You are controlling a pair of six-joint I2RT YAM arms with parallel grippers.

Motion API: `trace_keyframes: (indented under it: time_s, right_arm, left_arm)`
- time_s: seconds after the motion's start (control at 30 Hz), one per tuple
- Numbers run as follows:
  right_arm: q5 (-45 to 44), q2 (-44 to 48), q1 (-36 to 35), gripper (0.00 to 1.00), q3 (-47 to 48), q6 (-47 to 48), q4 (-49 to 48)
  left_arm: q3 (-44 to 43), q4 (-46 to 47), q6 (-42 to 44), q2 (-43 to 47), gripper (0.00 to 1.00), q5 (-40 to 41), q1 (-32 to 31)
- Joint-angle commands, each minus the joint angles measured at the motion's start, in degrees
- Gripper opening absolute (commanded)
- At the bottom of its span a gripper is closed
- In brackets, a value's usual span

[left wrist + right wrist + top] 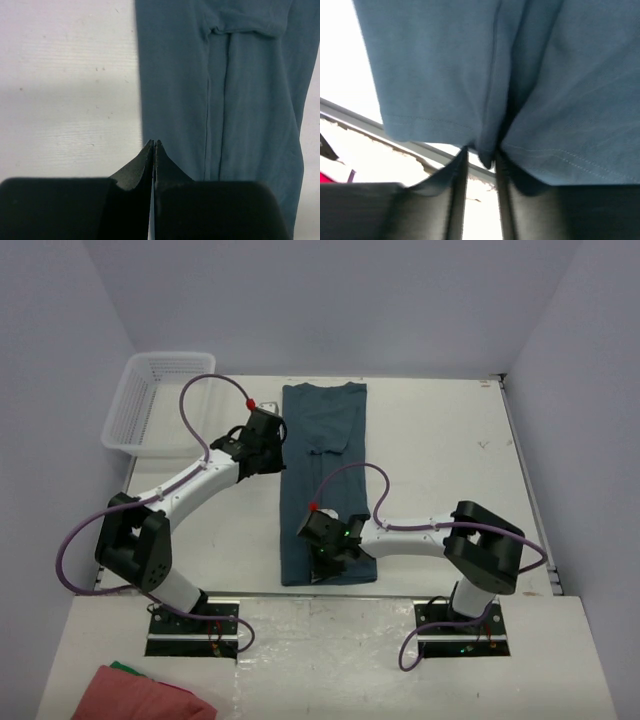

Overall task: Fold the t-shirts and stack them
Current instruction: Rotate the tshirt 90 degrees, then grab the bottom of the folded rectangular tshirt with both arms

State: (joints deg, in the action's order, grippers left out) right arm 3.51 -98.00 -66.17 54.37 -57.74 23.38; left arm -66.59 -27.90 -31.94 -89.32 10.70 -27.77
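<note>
Basket (135,405) far-left, pink cloth (150,698) nearest; left pincer (153,143) together beside t-shirt (250,100), right pincer (481,156) slightly apart around its hem.

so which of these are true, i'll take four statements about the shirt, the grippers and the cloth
1. The left gripper is shut with nothing in it. True.
2. The t-shirt lies in the basket. False: it lies flat on the table, apart from the basket.
3. A fold of the t-shirt's hem sits between the right gripper fingers. True.
4. The pink-red cloth covers the t-shirt. False: it lies apart, at the near left corner.
</note>
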Motion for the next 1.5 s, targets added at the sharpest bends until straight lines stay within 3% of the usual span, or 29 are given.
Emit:
trace_keyframes:
  time_s: [0.0,0.03,0.23,0.4,0.63,0.67,0.73,0.83,1.1,1.47]
  right_arm:
    - [-9.8,3.1,-2.5,0.31,-2.3,-0.9,4.2]
    - [-12.1,5.4,-3.2,0.40,-2.2,-1.2,5.6]
    - [-19.9,14.8,-4.0,0.59,1.2,-1.6,17.3]
    - [-24.2,21.6,-0.2,0.65,-1.4,-1.5,22.9]
    - [-19.2,30.8,15.2,0.64,-16.3,5.9,11.7]
    - [-17.7,31.5,15.9,0.64,-17.2,6.2,10.9]
    - [-17.3,31.7,16.9,0.64,-18.6,6.3,10.2]
    - [-15.1,31.4,17.0,0.63,-20.4,6.1,7.6]
    - [-8.8,35.0,17.0,0.61,-25.3,0.9,2.9]
    - [-7.6,36.2,12.8,0.58,-30.6,-7.6,-1.2]
  left_arm:
    - [0.0,0.6,0.1,0.0,0.00,1.3,-1.9]
    - [0.2,0.5,-0.3,0.2,0.00,2.0,-2.3]
    - [4.5,-1.1,-2.5,2.1,0.00,8.1,-6.9]
    - [10.5,-2.9,-6.0,4.9,0.05,11.1,-10.3]
    - [18.1,-3.3,-9.1,11.7,0.11,7.6,-12.0]
    - [18.9,-3.0,-9.0,13.6,0.14,6.6,-12.1]
    - [21.0,-1.8,-8.7,15.7,0.28,3.3,-12.1]
    - [23.6,0.4,-9.0,19.8,0.34,-1.7,-12.2]
    - [28.5,3.6,-10.2,22.3,0.34,-12.4,-12.3]
    - [30.8,3.6,-9.5,21.0,0.32,-15.3,-12.7]
